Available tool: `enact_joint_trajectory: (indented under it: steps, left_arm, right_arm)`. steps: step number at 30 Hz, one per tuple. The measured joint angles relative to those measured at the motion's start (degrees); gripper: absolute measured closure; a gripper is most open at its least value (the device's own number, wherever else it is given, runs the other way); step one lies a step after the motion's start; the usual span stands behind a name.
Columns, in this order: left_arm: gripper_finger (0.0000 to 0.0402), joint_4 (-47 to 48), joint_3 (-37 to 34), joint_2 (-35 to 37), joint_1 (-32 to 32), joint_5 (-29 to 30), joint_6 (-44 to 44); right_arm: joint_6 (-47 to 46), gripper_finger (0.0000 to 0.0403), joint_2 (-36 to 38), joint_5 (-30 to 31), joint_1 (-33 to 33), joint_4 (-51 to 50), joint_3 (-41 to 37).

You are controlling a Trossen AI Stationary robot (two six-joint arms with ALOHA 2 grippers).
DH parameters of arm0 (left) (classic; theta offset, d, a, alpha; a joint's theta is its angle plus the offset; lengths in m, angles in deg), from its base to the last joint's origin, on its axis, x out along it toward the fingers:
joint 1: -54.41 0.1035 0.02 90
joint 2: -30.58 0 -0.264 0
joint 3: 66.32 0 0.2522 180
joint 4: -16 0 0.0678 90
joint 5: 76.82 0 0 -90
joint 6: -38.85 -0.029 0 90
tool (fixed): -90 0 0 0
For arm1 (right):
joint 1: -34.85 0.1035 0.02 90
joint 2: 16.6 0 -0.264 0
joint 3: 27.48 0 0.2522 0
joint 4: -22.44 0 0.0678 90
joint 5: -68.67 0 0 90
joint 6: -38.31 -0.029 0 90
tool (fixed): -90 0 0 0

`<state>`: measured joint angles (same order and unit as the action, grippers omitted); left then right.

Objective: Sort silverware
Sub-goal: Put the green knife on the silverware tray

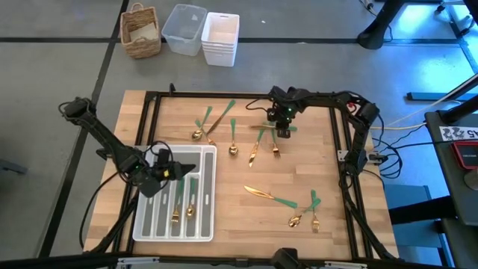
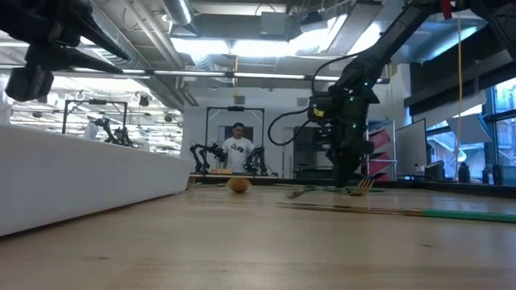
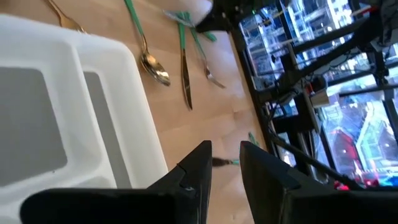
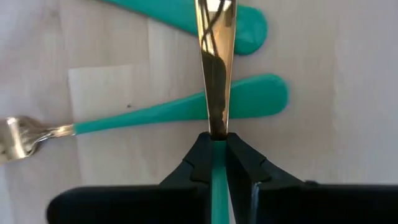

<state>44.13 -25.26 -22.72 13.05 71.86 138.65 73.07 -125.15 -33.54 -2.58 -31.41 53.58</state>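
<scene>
This was a robotics lab or open workshop hall rather than a home: the wooden table (image 1: pixel 224 187) stood on a grey concrete floor (image 1: pixel 60 75) inside a black metal frame (image 1: pixel 149 119) carrying the two dark arms, with cables trailing off its right side. Looking level across the table, the room opened into a large industrial space with exposed ceiling ducts (image 2: pixel 242 28) and strip lighting. At the far end a person (image 2: pixel 238 149) stood behind another pair of robot arms (image 2: pixel 201 153), and more such rigs stood further left.
</scene>
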Motion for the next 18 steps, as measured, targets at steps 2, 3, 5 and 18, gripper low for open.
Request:
enact_joint_trajectory:
  steps: [2, 3, 5, 18]
  left_arm:
    - [0.0325, 0.0, 0.0, 0.0, 1.4, 0.0, -1.0]
    - [0.0325, 0.0, 0.0, 0.0, 2.1, 0.0, -1.4]
    - [0.0325, 0.0, 0.0, 0.0, 3.7, 0.0, -2.3]
    - [0.0325, -12.8, 0.0, -0.1, 14.0, -0.8, -24.0]
  right_arm:
    - [0.0, 0.0380, -0.2, 0.0, 0.1, -3.5, 2.0]
    - [0.0, 0.0380, -0.2, -0.2, 0.1, -4.5, 3.3]
    - [-0.1, 0.0380, 0.0, -2.0, 0.1, -6.3, 5.7]
    - [-4.7, 0.0379, 0.2, -9.4, 4.5, -11.0, 12.1]
